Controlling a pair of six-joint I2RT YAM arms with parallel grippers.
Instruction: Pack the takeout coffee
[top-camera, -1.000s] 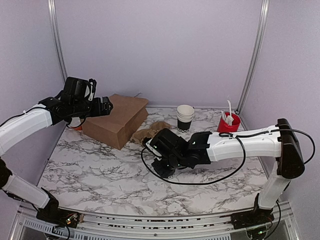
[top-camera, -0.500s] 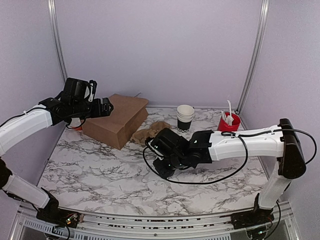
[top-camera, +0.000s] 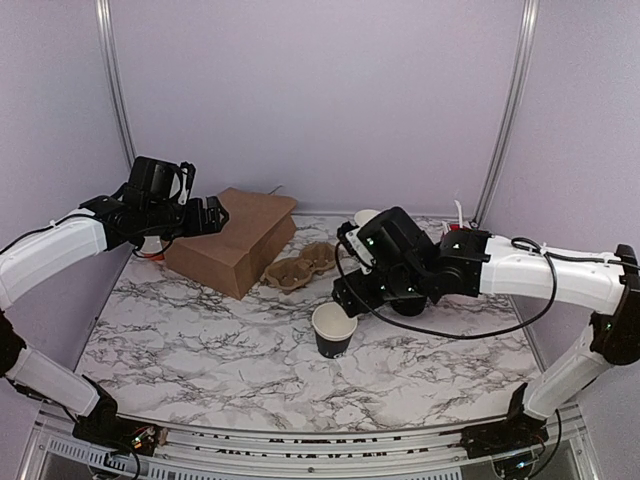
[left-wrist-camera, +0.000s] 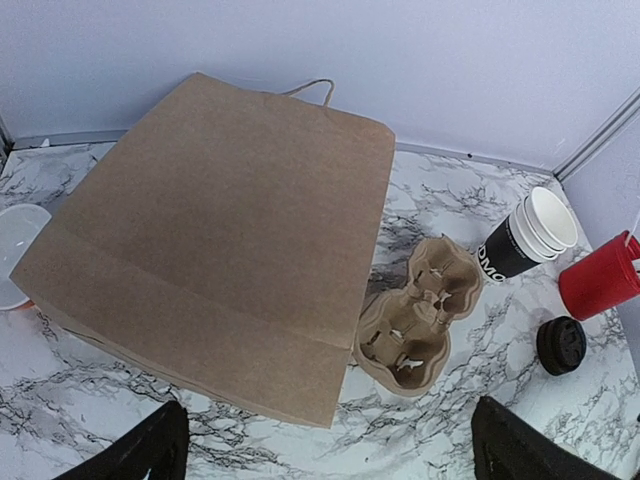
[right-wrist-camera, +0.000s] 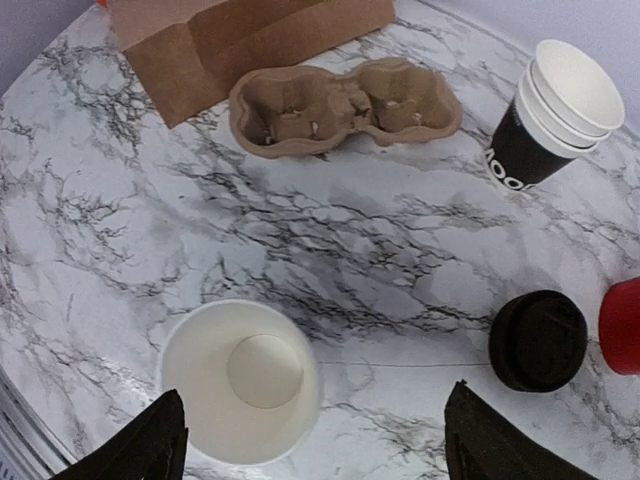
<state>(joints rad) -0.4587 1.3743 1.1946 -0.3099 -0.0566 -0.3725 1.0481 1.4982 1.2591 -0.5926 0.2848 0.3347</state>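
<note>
Cup stack (right-wrist-camera: 548, 120): white lettering, cut off, not fully readable.

The bag (left-wrist-camera: 220, 250) is made of matt brown paper, the cup carrier (left-wrist-camera: 420, 315) of rough moulded pulp; the single paper cup (right-wrist-camera: 240, 385) is smoothly white-lined.

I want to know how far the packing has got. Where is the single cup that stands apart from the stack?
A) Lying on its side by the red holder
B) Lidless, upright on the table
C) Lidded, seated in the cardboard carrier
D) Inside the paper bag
B: the single cup stands upright on the marble table with its white inside showing and no lid, and both wells of the cardboard carrier are empty.
</note>
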